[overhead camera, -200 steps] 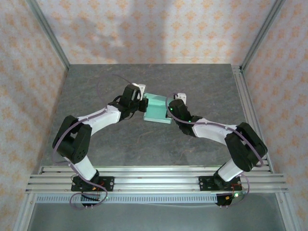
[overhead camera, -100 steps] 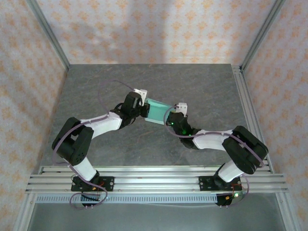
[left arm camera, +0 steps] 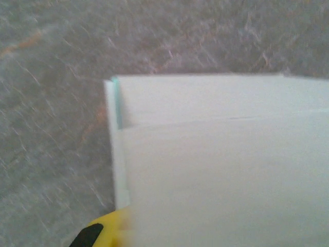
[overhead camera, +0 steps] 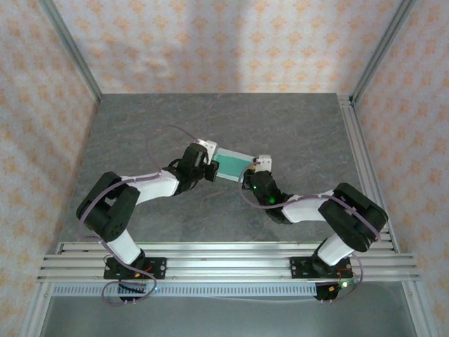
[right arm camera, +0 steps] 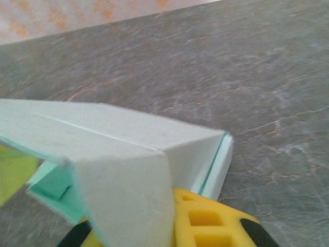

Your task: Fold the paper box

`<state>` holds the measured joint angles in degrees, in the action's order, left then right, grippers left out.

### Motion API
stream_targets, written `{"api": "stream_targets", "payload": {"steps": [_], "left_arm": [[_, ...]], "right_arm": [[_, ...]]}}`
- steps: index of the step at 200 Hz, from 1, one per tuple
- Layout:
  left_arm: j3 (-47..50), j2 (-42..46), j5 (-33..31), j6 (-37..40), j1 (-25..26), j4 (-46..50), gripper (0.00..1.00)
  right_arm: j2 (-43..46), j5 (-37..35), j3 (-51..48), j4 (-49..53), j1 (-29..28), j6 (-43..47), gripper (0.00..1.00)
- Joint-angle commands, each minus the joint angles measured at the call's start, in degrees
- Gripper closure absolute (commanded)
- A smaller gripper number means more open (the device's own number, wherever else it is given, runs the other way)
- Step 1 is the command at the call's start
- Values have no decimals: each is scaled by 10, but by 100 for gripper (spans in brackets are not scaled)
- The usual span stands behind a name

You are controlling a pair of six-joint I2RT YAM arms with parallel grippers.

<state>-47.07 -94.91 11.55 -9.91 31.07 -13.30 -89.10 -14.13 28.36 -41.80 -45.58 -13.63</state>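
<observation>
The paper box (overhead camera: 230, 163) is a pale mint card piece held off the grey table between the two arms, seen here as a narrow tilted strip. My left gripper (overhead camera: 212, 167) is shut on its left end. In the left wrist view the box's white underside (left arm camera: 221, 164) takes up most of the frame, and one yellow fingertip (left arm camera: 105, 232) shows at its lower edge. My right gripper (overhead camera: 250, 169) grips the right end. In the right wrist view a folded flap of the box (right arm camera: 118, 154) lies between the jaws, against a yellow finger (right arm camera: 216, 224).
The grey stone-patterned table (overhead camera: 140, 126) stretches around the box. Patterned walls with metal corner posts (overhead camera: 70, 49) close it in at the back and sides. An aluminium rail (overhead camera: 224, 261) holding the arm bases runs along the near edge.
Both grippers have swung the box round and tipped it, so its broad face has narrowed to a strip. The right wrist has dropped lower and nearer, and the left wrist has done the same.
</observation>
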Motion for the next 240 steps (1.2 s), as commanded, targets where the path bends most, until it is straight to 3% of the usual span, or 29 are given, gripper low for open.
{"api": "stream_targets", "payload": {"steps": [1, 26, 42, 80, 114, 160, 199, 218, 240], "left_arm": [[7, 2, 5, 21, 11, 14, 96], [1, 7, -2, 30, 11, 23, 96], [-3, 8, -3, 34, 11, 31, 97], [-1, 11, -3, 29, 11, 31, 97], [7, 21, 1, 21, 11, 19, 92], [26, 61, 12, 16, 12, 27, 72], [70, 123, 17, 6, 6, 15, 58], [97, 168, 22, -17, -13, 4, 43], [94, 218, 47, -67, -55, 14, 11]], "right_arm": [[19, 66, -5, -30, -12, 28, 75], [55, 101, -20, -21, -12, 41, 48], [90, 106, -36, -11, -12, 35, 37], [206, 74, -57, 85, -12, 50, 26], [283, 66, -47, 158, 0, 45, 24], [272, 84, 26, 225, 53, -54, 25], [198, 92, 135, 323, 77, -64, 25], [154, 107, 180, 368, 91, -74, 25], [107, 123, 224, 410, 97, -71, 24]]}}
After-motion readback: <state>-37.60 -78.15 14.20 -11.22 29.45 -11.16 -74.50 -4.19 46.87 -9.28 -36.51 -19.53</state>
